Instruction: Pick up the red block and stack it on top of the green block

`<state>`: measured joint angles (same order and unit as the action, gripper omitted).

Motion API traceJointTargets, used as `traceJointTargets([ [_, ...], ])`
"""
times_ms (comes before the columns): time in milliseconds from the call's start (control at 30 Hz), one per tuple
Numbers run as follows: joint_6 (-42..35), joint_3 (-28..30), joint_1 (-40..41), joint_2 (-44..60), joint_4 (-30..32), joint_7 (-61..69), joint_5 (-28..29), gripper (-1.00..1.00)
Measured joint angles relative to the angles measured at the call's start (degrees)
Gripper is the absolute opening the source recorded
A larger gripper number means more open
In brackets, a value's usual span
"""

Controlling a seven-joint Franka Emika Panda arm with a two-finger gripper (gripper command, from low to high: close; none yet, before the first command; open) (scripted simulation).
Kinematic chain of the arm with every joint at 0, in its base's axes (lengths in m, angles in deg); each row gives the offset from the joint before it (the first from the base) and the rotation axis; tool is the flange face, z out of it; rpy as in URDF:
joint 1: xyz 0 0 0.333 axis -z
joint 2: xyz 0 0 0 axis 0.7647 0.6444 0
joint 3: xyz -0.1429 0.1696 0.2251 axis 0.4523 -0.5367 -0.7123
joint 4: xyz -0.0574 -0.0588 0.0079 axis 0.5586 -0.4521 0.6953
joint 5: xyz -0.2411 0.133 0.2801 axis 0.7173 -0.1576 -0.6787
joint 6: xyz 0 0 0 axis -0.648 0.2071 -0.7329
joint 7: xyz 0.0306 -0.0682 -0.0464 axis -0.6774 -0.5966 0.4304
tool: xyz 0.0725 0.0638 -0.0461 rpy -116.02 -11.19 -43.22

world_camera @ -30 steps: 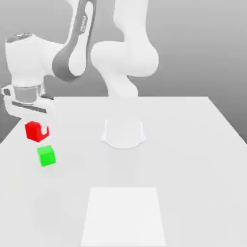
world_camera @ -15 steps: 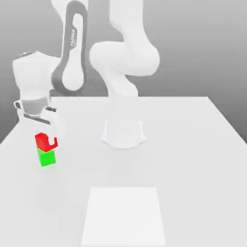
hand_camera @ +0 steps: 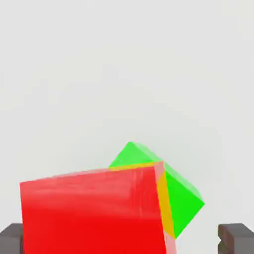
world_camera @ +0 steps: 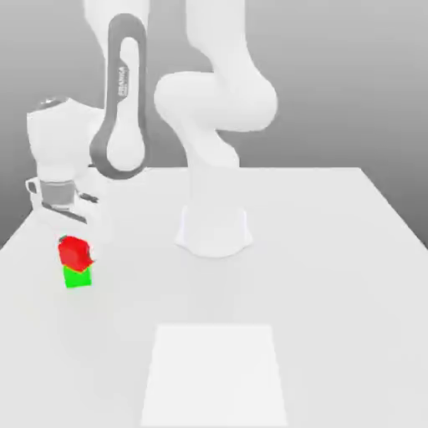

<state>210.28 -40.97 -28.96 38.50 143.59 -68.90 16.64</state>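
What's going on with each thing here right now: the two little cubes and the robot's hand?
red block: over the green one, turned askew to it, under the hand.
green block: resting on the white table, partly covered by the red block.
hand: lowered over the blocks; grip cannot be made out.

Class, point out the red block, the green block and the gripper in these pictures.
red block (world_camera: 73,252), exterior view, front face.
green block (world_camera: 77,277), exterior view, front face.
gripper (world_camera: 75,242), exterior view, between the fingertips.
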Motion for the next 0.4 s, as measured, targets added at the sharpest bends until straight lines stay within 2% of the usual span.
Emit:
traceJointTargets([
  [400,-11.54,-8.76,14.34,-13.25,0.31,-12.36,18.4,1.0],
])
